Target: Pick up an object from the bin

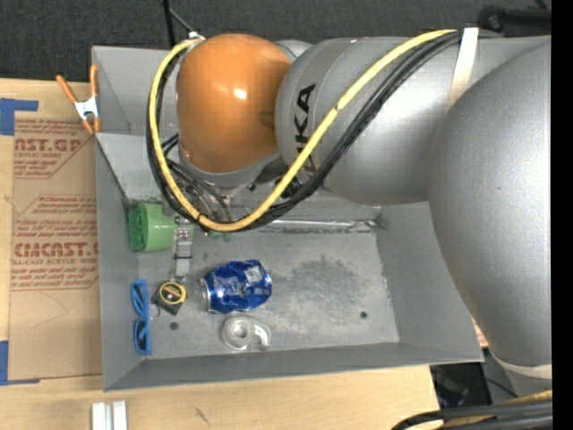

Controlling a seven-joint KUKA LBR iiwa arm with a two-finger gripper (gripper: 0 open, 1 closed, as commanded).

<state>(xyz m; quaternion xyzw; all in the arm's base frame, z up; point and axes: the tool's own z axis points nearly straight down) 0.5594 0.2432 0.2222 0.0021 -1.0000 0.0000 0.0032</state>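
Presently the gripper [183,256] hangs up-left of the crushed blue can [236,287]; whether it is released or clenched cannot be told. Nearest item below it is a small black-and-yellow disc [170,296], just left of the can. A green cylinder [148,227] lies further up-left of the can, a silver ring [242,334] just below it.

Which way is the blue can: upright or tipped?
Tipped: the blue can lies lengthwise on the bin floor, its dented side facing up.

Silver-grey arm [430,124] with black KUKA lettering; a glossy orange dome cover [228,101] sits above the gripper [182,256], yellow and black cables [376,83] looping round it.
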